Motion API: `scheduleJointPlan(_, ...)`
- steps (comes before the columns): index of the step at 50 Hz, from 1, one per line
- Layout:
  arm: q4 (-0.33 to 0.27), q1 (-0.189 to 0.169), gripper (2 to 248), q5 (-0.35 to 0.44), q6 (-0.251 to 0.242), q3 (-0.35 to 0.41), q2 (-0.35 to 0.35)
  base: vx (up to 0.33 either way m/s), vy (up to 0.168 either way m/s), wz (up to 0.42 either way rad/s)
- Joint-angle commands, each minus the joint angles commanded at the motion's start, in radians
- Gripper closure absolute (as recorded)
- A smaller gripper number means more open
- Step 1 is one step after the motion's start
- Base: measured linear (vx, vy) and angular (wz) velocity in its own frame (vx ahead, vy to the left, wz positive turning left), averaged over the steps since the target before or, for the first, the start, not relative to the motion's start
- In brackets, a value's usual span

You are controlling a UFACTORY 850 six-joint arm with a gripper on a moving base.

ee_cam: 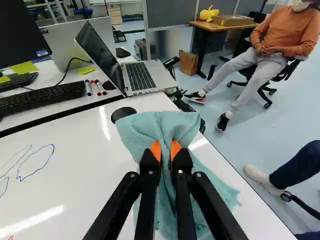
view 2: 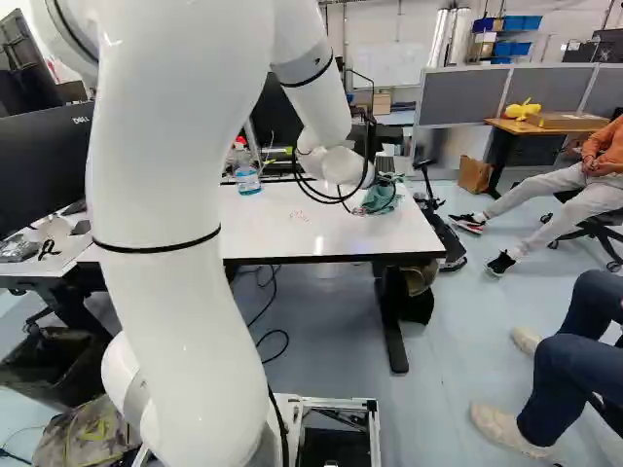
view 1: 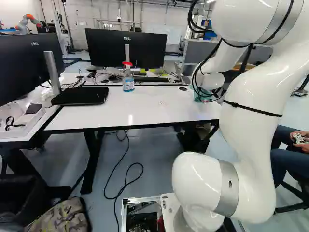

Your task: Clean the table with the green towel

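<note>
Towel near right-hand edge of counter, jaws pinched on it.
We see its green cloth bunched between the orange pads; whether any overhangs, we cannot tell. White surface with pen strokes runs from it toward the spray bottle, near the far edge. Floor lies open past the right side. Our count: one towel, one bottle, two monitors in the left base view, one black disc just beside the towel.
</note>
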Motion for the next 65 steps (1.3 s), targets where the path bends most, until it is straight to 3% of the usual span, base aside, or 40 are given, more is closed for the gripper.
scheduleJointPlan(28,0.0,0.034,209,-0.068,0.0,-0.049,0.015,0.0,0.0,0.0)
scheduleJointPlan(65,0.0,0.087,209,-0.087,0.0,-0.228,-0.08,0.0,0.0,0.0)
